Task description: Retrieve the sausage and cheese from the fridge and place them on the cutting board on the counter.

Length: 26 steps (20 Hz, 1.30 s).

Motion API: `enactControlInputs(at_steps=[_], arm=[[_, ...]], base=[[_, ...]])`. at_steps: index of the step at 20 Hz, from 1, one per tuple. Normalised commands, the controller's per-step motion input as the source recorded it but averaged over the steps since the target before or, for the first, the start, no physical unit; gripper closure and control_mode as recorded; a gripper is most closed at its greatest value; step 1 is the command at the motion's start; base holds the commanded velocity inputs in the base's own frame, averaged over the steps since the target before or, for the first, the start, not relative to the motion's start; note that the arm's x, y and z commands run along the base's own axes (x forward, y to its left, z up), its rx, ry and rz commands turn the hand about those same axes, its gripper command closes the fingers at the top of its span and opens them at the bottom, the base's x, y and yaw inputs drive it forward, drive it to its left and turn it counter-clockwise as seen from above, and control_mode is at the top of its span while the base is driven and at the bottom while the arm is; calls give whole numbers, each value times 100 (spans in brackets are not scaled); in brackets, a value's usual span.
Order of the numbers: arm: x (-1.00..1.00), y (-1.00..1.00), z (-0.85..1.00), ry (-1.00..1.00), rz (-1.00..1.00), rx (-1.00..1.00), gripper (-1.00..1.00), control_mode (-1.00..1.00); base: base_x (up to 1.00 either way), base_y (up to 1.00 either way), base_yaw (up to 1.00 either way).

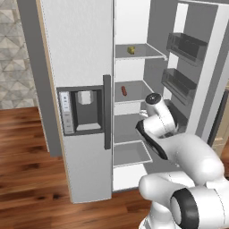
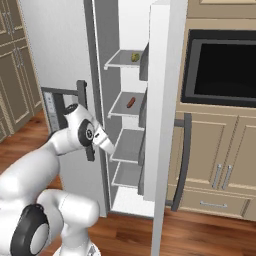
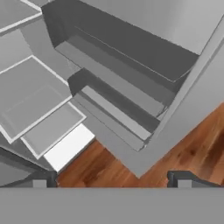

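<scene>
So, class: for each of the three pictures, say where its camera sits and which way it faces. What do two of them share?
Left base view: behind the arm's left, facing the open fridge; the white arm rises lower right.
Right base view: behind the arm's right, facing the fridge shelves and the beige cabinets; the arm rises lower left.
Hand view: on the hand, looking down at door bins and floor; the open gripper shows.
Both base views share the sausage and the cheese.
</scene>
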Motion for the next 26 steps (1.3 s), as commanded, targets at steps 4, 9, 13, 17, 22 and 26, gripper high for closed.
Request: enactControlInputs(at_steps=[4,9,13,17,22,26], arm=[[-25,13,31,21,41,-21,-100,-100],[-31,4,-3,8,37,-4,-100,-100],[-43,13,1,-3,27,1,-100,-100],[-26,23,1,0,15,11,-100,-100],[-2,16,1,0,7,3,-100,-100],[0,0,0,0,0,0,-100,-100]], base=[[0,0,0],[0,0,0],[0,0,0],[0,0,0],[0,0,0],[0,0,0]])
